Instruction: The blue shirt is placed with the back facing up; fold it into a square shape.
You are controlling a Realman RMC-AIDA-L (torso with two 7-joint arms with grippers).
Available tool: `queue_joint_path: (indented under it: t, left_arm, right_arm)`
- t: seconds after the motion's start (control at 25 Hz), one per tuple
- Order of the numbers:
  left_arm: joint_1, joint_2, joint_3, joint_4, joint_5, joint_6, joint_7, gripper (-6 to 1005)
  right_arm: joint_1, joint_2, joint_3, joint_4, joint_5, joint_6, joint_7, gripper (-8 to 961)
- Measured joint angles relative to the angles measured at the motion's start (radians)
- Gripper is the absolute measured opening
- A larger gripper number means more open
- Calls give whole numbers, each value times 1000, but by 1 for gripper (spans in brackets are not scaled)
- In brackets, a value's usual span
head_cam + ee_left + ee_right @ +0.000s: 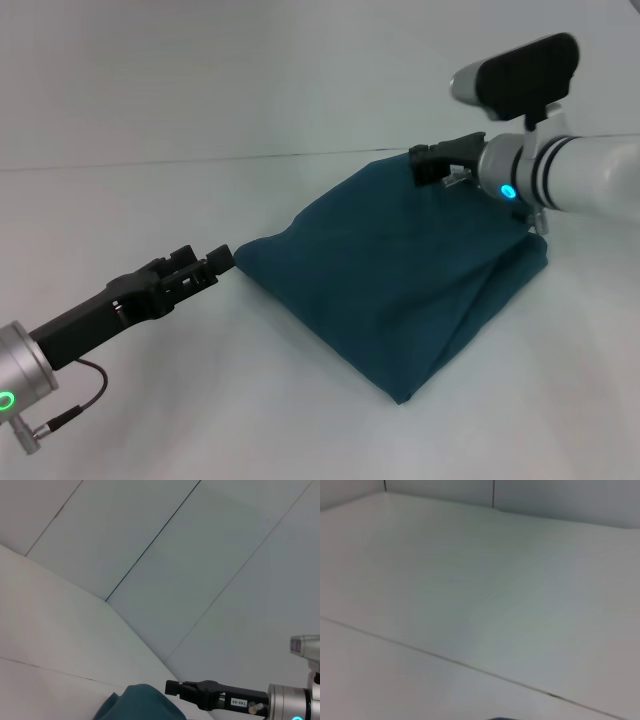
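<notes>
The blue shirt [400,280] is a dark teal bundle, partly folded and pulled up off the white table [200,400] like a tent. My left gripper [224,258] is open at its near-left corner, well above the table. My right gripper [432,163] is shut on the raised far edge at the top of the cloth. The shirt's lower right part rests on the table. The left wrist view shows a bit of the shirt [140,705] and the right gripper [171,686] beside it. The right wrist view shows only a sliver of the shirt [500,718].
The white table runs back past a thin seam line [200,160] to where the pale wall starts. The seam also shows in the right wrist view [445,659]. A cable [85,395] hangs from my left arm near the front left.
</notes>
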Motion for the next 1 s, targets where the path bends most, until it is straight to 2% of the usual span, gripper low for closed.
queue_joint_path:
  t: [0.28,0.72,0.88,1.0]
  left_arm:
    - [-1,-1,-4,-13,4,-9,3,956]
    - [5,-2,2,-15,6,-18,2,956]
    - [6,-2,5,-15,7,-11,0,956]
    - [7,-2,6,-15,7,-6,-1,956]
  right_arm:
    - [23,4,-66,86,4,131,0,-1]
    - [13,4,-74,125,7,155,-1,-1]
    - [-1,4,-74,97,8,153,3,-2]
    - [-55,5,-75,10,26,121,5,-2]
